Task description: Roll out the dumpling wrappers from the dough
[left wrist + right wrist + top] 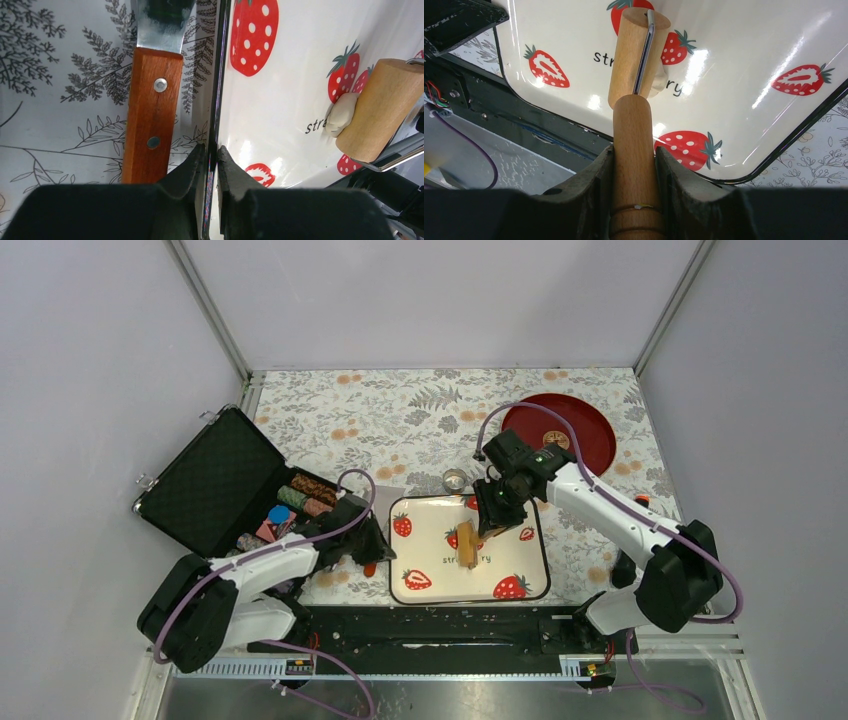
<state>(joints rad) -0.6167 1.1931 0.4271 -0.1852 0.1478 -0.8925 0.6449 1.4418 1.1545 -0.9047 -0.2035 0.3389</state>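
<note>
The dough [342, 114] is a small pale lump on the strawberry tray [520, 560], pressed against the barrel of the tan wooden roller [466, 544]. In the right wrist view it peeks out to the right of the roller barrel [631, 55], where only its edge [658, 86] shows. My right gripper [633, 150] is shut on the roller's handle and holds the barrel down on the tray. My left gripper [212, 150] is shut on the tray's left rim [218, 90]. No dumpling wrappers are in view.
A spatula with a red-brown wooden handle [150, 115] lies just left of the tray. A small metal ring cutter [455, 480] stands behind the tray. A red plate [560, 430] is at the back right. An open black case [215, 480] with coloured items is at the left.
</note>
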